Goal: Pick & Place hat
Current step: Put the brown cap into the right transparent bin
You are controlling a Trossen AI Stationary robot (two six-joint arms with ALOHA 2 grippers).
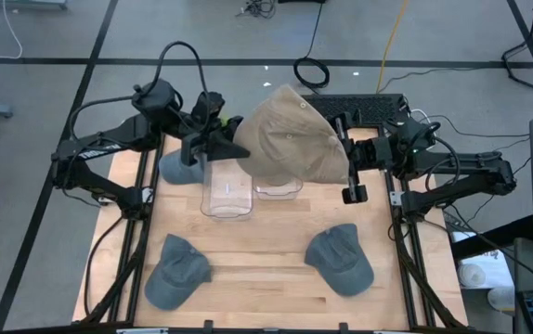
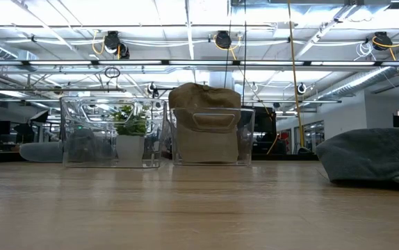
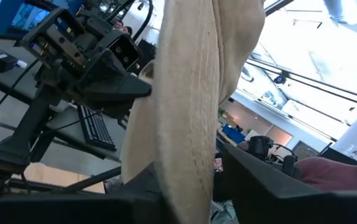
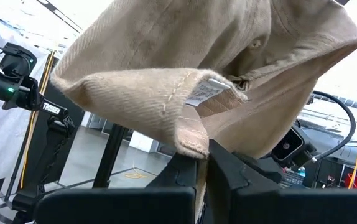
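Tabletop [image 1: 266, 250]: light wood.
Far side: two clear bins [image 1: 227, 193], [image 1: 279, 188], side by side.
Near side: two grey caps [image 1: 175, 270], [image 1: 340, 258].
Far left: third grey cap [image 1: 177, 168].

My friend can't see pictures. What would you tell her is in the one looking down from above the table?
A tan hat is held up between the left gripper and the right gripper, above two clear bins at the back of a wooden table. Three grey caps lie on the table.
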